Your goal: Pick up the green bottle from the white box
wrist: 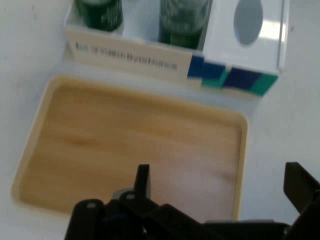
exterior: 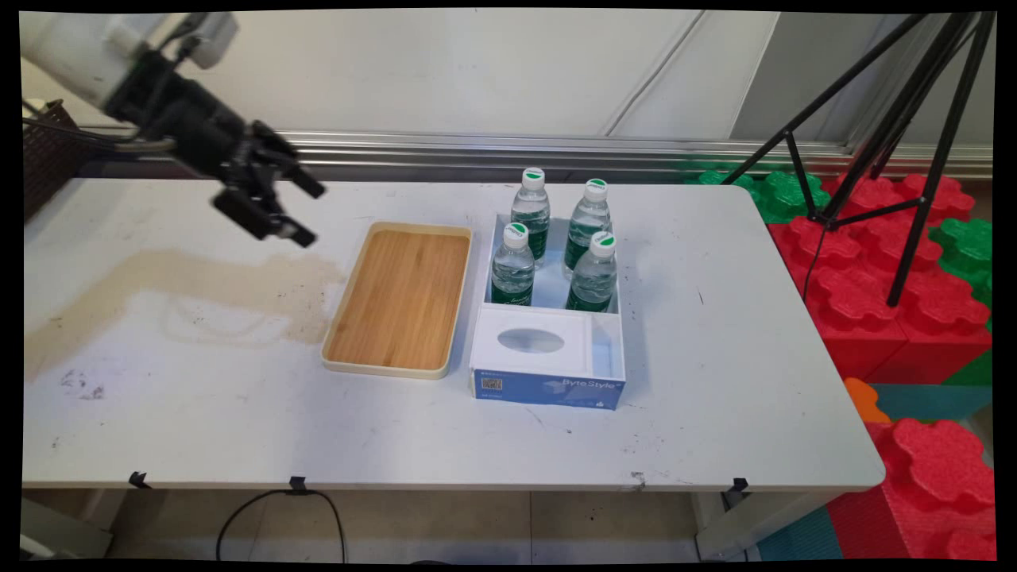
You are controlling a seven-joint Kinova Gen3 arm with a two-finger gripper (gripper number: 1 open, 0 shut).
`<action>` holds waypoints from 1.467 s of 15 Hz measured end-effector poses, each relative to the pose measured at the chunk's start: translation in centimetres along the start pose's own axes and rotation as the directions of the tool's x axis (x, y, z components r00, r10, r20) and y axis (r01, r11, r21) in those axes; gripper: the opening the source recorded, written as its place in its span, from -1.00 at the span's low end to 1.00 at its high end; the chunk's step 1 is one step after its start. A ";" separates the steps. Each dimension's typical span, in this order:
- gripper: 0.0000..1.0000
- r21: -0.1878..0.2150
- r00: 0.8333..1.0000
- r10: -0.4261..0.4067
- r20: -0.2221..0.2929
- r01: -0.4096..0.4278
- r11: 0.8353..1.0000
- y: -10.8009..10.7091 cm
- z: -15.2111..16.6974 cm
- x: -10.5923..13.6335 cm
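Observation:
My black gripper (exterior: 310,214) hangs open above the table's left half, empty, a short way left of the wooden tray (exterior: 401,298). The tray is empty, with a cream rim and bamboo floor. In the hand view the tray (wrist: 135,150) fills the middle, and my fingers (wrist: 142,181) stand wide apart over its near edge. Right of the tray sits a white and blue box (exterior: 548,349) holding several water bottles (exterior: 514,266) with green labels and white caps. The box (wrist: 225,75) and two bottle bases (wrist: 182,22) show at the top of the hand view.
My arm's brownish shadow spreads over the table's left part. A black tripod (exterior: 898,143) stands on red and green foam blocks (exterior: 874,294) to the right of the table. A dark basket (exterior: 48,151) sits at the far left edge.

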 end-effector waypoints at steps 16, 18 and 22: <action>1.00 -0.037 0.975 0.021 -0.223 -0.030 0.999 -1.6 18.8 2.2; 1.00 -0.042 0.971 0.017 -0.236 -0.028 0.999 -1.8 20.3 2.4; 1.00 -0.049 0.965 0.009 -0.264 -0.023 0.999 -2.2 23.0 3.1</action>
